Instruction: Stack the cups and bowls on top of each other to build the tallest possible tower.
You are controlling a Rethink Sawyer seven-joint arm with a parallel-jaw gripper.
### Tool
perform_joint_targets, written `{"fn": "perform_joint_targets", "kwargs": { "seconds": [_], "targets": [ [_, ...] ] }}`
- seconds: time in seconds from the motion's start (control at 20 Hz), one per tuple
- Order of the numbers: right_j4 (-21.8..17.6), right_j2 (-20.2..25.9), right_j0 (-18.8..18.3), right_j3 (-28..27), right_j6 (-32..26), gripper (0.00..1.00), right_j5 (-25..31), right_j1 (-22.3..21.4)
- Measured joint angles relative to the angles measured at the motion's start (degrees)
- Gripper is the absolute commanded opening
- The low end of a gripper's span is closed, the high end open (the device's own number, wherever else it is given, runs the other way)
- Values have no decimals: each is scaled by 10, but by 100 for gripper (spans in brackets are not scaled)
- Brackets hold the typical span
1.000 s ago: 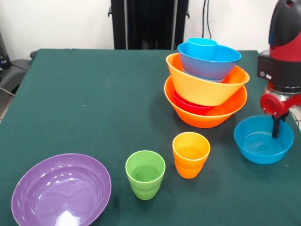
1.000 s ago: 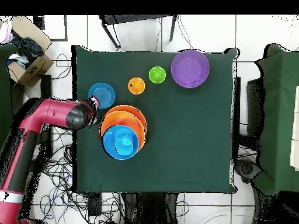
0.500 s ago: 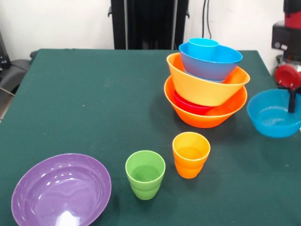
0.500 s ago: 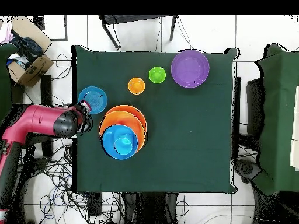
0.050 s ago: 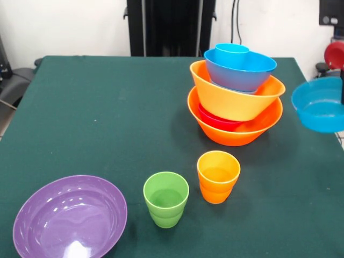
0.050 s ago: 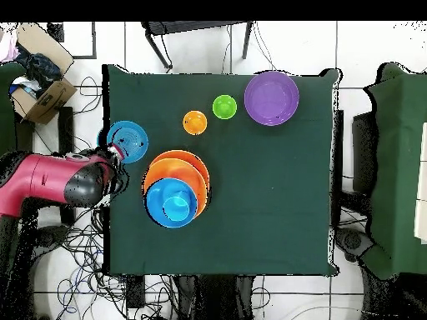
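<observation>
Since a second ago the small blue bowl [image 5: 321,111] has come up off the cloth and out toward the table's edge; it now hangs in the air beside the tower [image 5: 235,97]. My gripper [image 5: 342,92] is clamped on its rim, mostly out of frame in the front view; overhead it sits at the bowl's edge.

Step in hand: lift done, carry to the tower pending. Next move, as I judge it: gain more height, since the bowl's rim is below the tower top, then swing across over the blue cup [image 5: 231,51] and lower it square.

Near to far, front view: purple bowl [image 5: 70,217] at the near corner, untouched. Green cup [image 5: 166,198] and orange cup [image 5: 217,175] stand just apart, both upright, both still to stack. Behind them is the tower: large orange bowl [image 5: 234,130] as base, red bowl [image 5: 217,120] peeking out, second orange bowl [image 5: 236,97], blue bowl [image 5: 242,70], blue cup on top.

Risk: the pile leans, so a side knock could tip it. Nothing blocks the path across.
</observation>
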Motion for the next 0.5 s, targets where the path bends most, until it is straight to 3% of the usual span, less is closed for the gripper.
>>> {"fn": "perform_joint_targets", "kwargs": {
  "seconds": [0.5],
  "targets": [
    [-9, -17, 0, 48, 0, 0, 0, -31]
  ]
}}
